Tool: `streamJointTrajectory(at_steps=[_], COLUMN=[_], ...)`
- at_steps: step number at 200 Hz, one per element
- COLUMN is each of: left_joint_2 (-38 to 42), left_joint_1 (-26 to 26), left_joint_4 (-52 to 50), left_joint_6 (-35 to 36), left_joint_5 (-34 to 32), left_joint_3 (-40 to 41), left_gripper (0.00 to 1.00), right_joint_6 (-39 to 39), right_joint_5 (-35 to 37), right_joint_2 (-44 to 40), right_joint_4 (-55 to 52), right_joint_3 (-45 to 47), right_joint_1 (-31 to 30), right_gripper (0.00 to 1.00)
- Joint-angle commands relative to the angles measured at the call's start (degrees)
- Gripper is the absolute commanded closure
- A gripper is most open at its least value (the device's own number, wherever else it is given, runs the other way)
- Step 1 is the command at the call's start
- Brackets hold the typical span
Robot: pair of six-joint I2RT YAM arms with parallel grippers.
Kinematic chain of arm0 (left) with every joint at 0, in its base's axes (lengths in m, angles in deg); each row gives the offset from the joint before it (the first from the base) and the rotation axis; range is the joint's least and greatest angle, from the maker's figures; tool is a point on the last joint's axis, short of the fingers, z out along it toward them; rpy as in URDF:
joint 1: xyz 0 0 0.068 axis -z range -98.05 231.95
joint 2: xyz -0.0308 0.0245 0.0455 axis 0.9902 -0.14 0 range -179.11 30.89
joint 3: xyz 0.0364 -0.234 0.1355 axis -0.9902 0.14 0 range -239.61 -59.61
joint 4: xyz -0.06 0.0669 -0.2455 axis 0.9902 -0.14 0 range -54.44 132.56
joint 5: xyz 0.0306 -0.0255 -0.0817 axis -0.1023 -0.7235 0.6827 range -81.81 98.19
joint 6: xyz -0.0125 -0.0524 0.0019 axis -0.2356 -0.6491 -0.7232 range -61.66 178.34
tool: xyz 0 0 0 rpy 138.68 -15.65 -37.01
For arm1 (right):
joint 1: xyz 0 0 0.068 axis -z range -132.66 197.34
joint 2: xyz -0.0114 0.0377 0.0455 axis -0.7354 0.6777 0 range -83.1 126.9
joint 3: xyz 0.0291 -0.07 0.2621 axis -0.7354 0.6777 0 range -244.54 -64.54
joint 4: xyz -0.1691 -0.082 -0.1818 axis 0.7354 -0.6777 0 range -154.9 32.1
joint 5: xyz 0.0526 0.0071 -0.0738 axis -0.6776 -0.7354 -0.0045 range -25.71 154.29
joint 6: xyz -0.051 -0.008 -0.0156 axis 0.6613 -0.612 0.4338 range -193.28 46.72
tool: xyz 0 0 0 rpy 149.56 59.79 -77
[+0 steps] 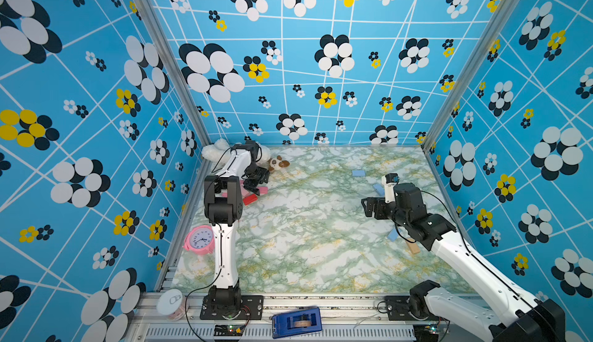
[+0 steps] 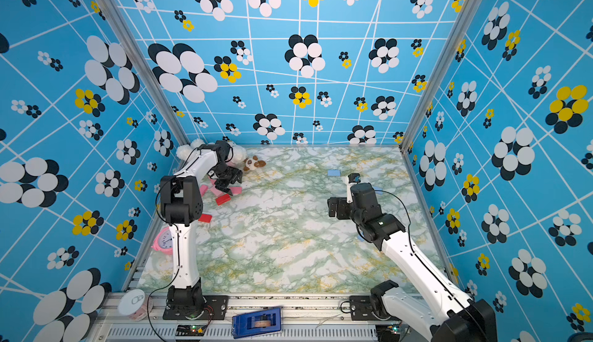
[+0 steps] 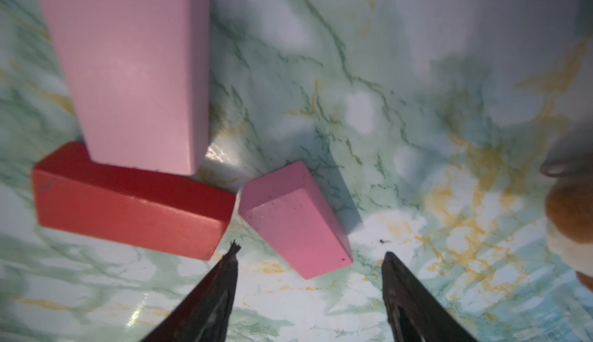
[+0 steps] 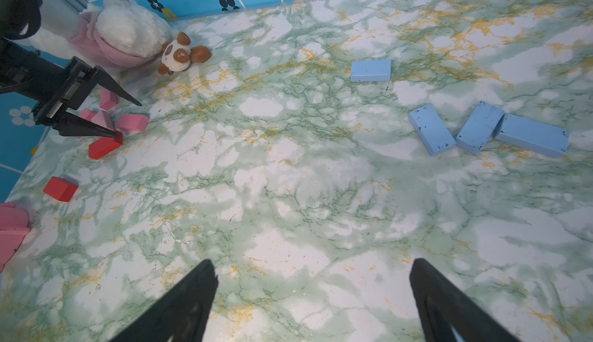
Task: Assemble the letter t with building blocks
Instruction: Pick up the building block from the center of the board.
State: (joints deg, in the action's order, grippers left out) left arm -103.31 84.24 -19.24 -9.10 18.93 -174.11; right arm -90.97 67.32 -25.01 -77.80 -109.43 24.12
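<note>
Picking seemed the step in hand: the left gripper (image 3: 311,250) hung, jaws apart and touching nothing, about the near end of a small pink block (image 3: 295,218) at the table's (image 1: 321,228) ten o'clock. Next it likely needed to close squarely on that block. The right gripper (image 4: 313,266) gaped wide and empty toward three o'clock.

Tabletop (image 1: 305,228): plush (image 1: 215,151) at 11 o'clock, block cluster (image 1: 250,199) just before it at 10; loose blocks (image 1: 358,173) at 2–3; clock (image 1: 199,240) at 8.
</note>
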Motion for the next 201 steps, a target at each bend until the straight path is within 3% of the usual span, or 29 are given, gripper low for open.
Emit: streamJointTrajectory(at_steps=[1,65,117,147,201], left_joint_2=[-1.9,-1.9,1.2,4.2,20.8], left_joint_1=[0.0,-0.6,-0.9,-0.8,4.9], left_joint_4=[-2.3,-3.1,-0.2,2.2,13.8], left_joint_6=[-0.4,1.7,6.2,13.8,34.0], left_joint_5=[-0.4,-1.5,-1.5,0.0,0.6], left_joint_3=[-1.6,-1.0,4.3,7.8,24.6], left_gripper=[0.30,0.47,0.74,0.90,0.90], right_joint_6=[-0.9,-1.1,-0.9,-0.8,0.0], right_joint_5=[-0.2,-0.2,0.3,0.8,2.5], right_joint_2=[-1.0,-0.9,-1.0,-1.6,-2.7], right_joint_4=[1.3,1.4,1.4,0.6,-1.1], right_joint_3=[0.7,1.1,1.0,0.6,-0.3], right_joint_1=[-0.4,-0.5,-0.5,-0.4,-0.5], right_gripper=[0.03,0.05,0.06,0.06,0.07])
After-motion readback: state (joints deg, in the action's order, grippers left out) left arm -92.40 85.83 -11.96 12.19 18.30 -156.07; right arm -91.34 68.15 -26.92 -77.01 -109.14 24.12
